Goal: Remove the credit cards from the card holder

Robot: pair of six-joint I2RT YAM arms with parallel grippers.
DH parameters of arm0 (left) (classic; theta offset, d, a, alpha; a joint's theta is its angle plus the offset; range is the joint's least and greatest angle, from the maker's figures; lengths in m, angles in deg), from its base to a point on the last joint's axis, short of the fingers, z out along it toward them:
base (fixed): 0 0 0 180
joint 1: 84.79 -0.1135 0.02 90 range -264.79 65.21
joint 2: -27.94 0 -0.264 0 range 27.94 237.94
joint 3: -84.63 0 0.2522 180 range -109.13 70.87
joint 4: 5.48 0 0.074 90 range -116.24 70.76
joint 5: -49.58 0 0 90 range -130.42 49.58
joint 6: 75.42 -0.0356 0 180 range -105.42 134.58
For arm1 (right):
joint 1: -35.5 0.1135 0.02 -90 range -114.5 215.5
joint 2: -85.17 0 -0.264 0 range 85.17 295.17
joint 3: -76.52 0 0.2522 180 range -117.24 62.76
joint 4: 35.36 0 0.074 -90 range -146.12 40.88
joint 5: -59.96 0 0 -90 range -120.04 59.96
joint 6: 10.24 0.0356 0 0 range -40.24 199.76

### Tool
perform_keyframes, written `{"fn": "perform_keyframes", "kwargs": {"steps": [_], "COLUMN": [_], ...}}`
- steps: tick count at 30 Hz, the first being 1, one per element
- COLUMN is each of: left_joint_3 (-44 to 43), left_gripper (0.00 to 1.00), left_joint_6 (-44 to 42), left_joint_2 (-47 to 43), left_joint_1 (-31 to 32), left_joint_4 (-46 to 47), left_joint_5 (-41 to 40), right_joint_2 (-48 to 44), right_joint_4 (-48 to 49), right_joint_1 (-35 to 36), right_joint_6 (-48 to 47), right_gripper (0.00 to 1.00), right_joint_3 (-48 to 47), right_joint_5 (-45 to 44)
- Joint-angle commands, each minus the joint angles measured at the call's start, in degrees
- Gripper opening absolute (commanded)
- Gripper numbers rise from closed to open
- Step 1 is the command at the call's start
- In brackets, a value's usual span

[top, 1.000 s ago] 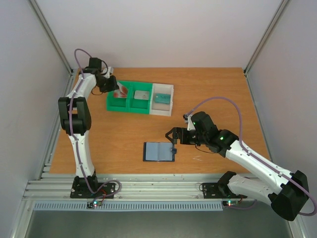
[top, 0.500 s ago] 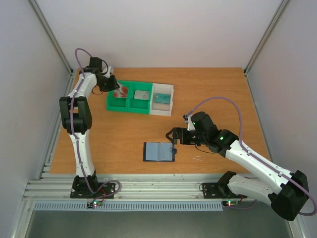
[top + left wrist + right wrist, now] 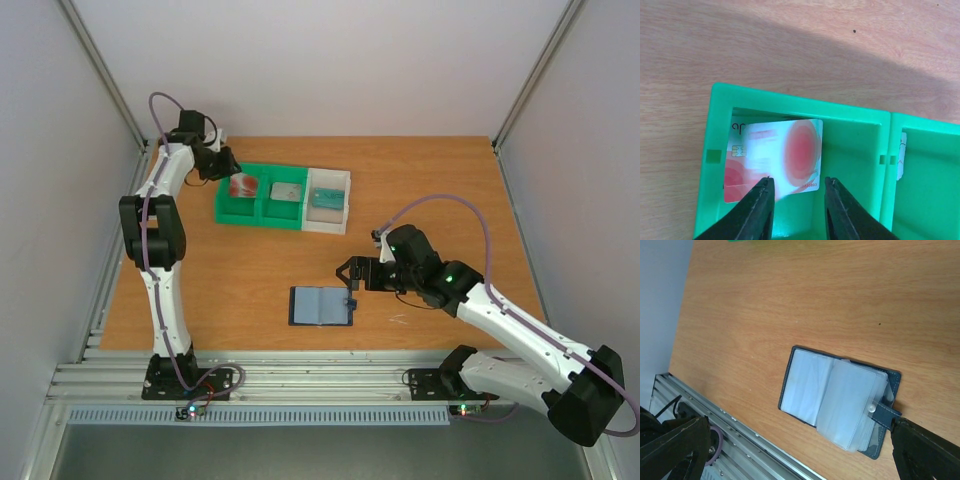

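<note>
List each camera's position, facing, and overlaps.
Top external: high behind the left arm and right arm, both shown, looking down on the table.
Left wrist: wrist-mounted, looks down into the green tray at a credit card; own fingers at bottom.
Right wrist: wrist-mounted, looks down on the open card holder; own fingers in bottom corners.
Shared: top and left wrist, tray and card; top and right wrist, card holder.

Orange-brown wooden counter point(image 3: 450, 180) is carrying two things. A green-and-white compartment tray point(image 3: 260, 222) is sitting flat on the wood toward the far left. The card holder point(image 3: 321, 306) is lying open and flat near the front middle, with its blue-grey pockets facing up and a small tab sticking out at its right edge. Tray and card holder are lying well apart, not touching.
</note>
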Motion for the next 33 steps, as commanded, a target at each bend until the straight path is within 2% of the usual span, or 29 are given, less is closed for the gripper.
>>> {"fn": "perform_keyframes", "kwargs": {"steps": [1, 12, 13, 14, 15, 21, 33], "left_joint_3": [-3.6, -3.3, -2.5, -1.6, -0.4, 13.0, 35.5], "left_gripper": [0.31, 0.6, 0.69, 0.91, 0.97, 0.99, 0.99], "left_joint_6": [0.7, 2.5, 2.8, 3.1, 3.5, 7.7, 8.3], "left_joint_2": [0.6, -5.5, -6.7, -8.0, -9.4, -21.4, -46.6], "left_joint_1": [-0.1, -0.1, -0.1, -0.1, -0.1, 0.0, 1.0], "left_joint_4": [-1.4, -2.9, -2.9, -3.2, -3.4, 2.2, 4.1], "left_joint_5": [-1.3, -0.5, -0.5, -0.6, -0.9, 2.1, 10.8], "right_joint_2": [-1.9, -3.0, -3.0, -3.1, -3.2, -4.4, -7.6], "right_joint_4": [-0.7, -1.1, -1.4, -1.6, -1.7, -4.2, -10.1], "right_joint_1": [-0.2, -0.3, -0.2, -0.2, -0.2, -0.2, -0.3], "right_joint_6": [-0.5, 0.2, 0.1, 0.1, 0.0, -1.1, -2.0], "right_gripper": [0.99, 0.98, 0.98, 0.99, 0.98, 0.98, 0.99], "right_joint_3": [-1.1, -2.0, -2.1, -2.2, -2.4, -3.2, -7.8], "right_joint_5": [-1.5, -0.9, -1.0, -1.1, -1.2, -4.6, -11.6]}}
